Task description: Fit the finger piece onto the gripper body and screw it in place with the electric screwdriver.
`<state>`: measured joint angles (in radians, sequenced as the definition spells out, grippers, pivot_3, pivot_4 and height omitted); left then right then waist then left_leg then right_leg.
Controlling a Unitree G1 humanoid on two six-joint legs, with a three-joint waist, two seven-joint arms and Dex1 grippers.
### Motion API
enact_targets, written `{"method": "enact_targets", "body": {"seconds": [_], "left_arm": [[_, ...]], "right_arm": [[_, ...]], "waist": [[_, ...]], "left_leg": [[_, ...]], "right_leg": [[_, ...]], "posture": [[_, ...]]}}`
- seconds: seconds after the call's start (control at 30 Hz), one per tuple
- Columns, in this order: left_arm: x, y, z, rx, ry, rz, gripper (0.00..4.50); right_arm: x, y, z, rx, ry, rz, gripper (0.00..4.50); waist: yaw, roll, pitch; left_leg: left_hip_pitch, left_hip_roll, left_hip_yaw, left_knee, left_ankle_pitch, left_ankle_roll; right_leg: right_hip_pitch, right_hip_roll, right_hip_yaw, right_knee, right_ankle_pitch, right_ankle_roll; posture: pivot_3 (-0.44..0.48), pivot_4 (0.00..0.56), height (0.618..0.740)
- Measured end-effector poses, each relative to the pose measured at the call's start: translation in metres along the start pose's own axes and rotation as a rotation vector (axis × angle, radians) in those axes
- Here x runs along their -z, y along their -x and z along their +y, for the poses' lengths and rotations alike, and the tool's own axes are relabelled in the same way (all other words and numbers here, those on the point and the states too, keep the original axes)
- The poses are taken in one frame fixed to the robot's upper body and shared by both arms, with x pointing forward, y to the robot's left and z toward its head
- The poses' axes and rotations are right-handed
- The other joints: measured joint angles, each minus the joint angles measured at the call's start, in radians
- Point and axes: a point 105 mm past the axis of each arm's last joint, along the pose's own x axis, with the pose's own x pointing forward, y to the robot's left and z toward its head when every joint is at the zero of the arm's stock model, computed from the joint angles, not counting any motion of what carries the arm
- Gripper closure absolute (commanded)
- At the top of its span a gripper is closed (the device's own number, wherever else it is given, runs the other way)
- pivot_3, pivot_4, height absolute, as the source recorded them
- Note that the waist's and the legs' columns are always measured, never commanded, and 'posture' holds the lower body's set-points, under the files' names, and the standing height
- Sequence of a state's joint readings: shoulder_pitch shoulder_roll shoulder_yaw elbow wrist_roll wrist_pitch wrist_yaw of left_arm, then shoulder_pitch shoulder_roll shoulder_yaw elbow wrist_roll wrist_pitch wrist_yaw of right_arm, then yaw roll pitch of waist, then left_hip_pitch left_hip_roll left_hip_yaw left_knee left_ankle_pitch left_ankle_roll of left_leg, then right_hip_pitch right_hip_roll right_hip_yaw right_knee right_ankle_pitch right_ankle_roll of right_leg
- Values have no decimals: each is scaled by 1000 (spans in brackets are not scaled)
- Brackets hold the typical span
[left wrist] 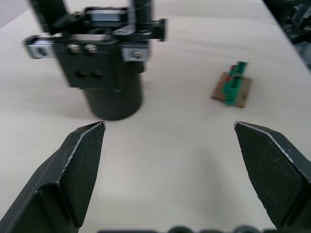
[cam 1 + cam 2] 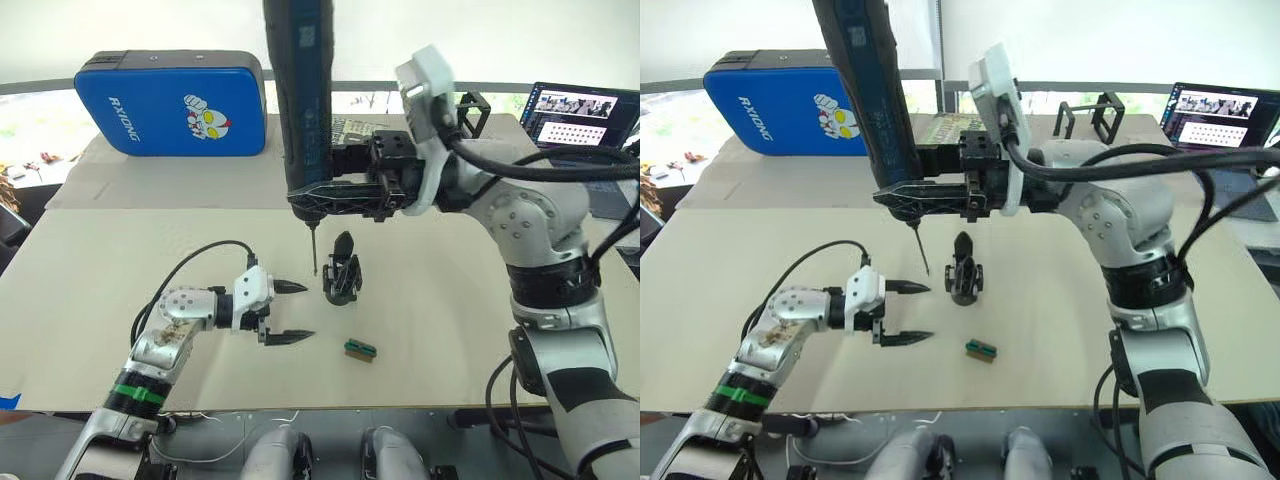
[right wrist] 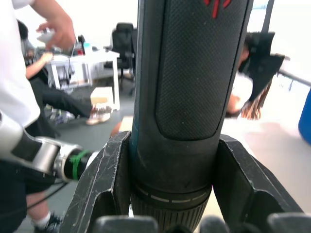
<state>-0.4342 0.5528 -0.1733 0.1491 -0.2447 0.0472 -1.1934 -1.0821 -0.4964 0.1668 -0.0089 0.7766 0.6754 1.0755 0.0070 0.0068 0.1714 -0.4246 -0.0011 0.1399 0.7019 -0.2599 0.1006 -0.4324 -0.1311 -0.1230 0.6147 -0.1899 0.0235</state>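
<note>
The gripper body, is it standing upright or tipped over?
Upright. The gripper body stands on its round base on the table, pointed finger up.

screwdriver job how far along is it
The gripper body stands on the table with a pointed finger already upright on it. The right gripper holds the electric screwdriver upright, its bit hanging beside the body. The left gripper is open and empty. Driving the screw looks left.

Electric screwdriver clamped in right gripper — people beyond.
</note>
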Motion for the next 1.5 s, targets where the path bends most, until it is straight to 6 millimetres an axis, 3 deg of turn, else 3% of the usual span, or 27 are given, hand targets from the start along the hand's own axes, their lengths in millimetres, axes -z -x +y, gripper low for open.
{"method": "enact_targets", "body": {"seconds": [0.33, 0.53, 1.5], "left_arm": [[5, -10, 16, 29, -14, 22, 0], [7, -24, 13, 45, -5, 7, 0], [5, -27, 17, 59, -13, 15, 0]], "right_arm": [[24, 5, -19, 44, -32, 61, 2565], [28, 9, -24, 70, -27, 70, 2565], [42, 14, -24, 67, -53, 98, 2565]], "waist": [[-10, 0, 0], [-18, 0, 0], [-20, 0, 0]], "left_leg": [[-1, 0, 3, 0, 0, 0], [-1, 0, 3, 0, 0, 0], [-2, 0, 4, 2, 1, -1]], "right_leg": [[-1, 2, 0, 3, 0, 1], [-2, 2, 0, 4, 0, 1], [-5, 0, 2, 10, 0, 1]], "posture": [[0, 150, 740], [0, 150, 740], [0, 150, 740]]}}
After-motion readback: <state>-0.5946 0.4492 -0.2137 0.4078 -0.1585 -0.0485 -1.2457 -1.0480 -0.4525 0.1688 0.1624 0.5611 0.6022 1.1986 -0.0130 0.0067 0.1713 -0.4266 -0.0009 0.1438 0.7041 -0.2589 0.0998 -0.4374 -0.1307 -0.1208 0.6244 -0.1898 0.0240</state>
